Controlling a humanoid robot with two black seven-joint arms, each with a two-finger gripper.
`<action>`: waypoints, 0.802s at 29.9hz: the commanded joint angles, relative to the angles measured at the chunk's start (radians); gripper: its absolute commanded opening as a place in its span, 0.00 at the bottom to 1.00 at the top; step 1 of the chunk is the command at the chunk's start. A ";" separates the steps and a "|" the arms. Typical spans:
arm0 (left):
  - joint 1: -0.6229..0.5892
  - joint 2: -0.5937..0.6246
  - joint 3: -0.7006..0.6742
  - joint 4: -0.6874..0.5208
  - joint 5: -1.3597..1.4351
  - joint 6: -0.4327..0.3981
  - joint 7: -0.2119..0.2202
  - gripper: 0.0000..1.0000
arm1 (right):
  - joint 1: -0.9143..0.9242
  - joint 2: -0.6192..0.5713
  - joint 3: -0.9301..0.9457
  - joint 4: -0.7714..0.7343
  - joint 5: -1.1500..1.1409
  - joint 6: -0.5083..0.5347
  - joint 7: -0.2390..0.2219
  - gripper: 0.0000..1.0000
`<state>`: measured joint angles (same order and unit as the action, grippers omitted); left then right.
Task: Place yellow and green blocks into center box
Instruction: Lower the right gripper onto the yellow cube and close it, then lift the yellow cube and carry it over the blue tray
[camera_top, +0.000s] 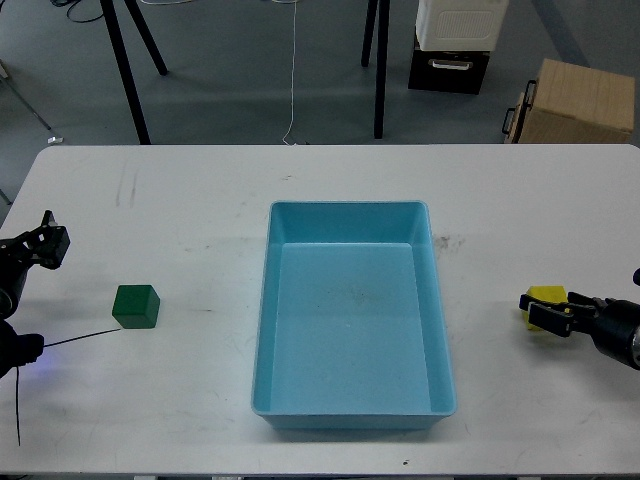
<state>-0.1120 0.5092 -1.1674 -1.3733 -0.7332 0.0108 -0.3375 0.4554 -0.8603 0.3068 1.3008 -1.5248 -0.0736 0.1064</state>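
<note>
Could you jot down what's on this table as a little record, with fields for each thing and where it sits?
table: white table, scuffed
tray: light-blue tray in the middle, nothing inside
green block: green block on the table left of the tray, untouched
yellow block: yellow block right of the tray, at the tip of the right pincer
left pincer: left pincer near the left edge, apart from the green block; open or shut unclear
right pincer: right pincer around the yellow block
blocks in tray: none yet
</note>
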 joint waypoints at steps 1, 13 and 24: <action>0.000 0.000 0.000 0.000 0.000 0.000 0.000 1.00 | 0.002 0.001 -0.005 0.000 0.000 0.000 0.001 0.71; 0.000 0.000 0.000 0.000 0.000 0.000 0.000 1.00 | 0.003 -0.009 0.017 0.005 0.020 -0.009 0.001 0.19; 0.006 0.002 0.002 0.000 0.000 0.000 0.000 1.00 | 0.129 -0.036 0.180 0.150 0.360 -0.028 0.125 0.17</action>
<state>-0.1088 0.5093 -1.1667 -1.3728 -0.7332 0.0120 -0.3374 0.5112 -0.8902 0.4934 1.4090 -1.2502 -0.1084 0.2154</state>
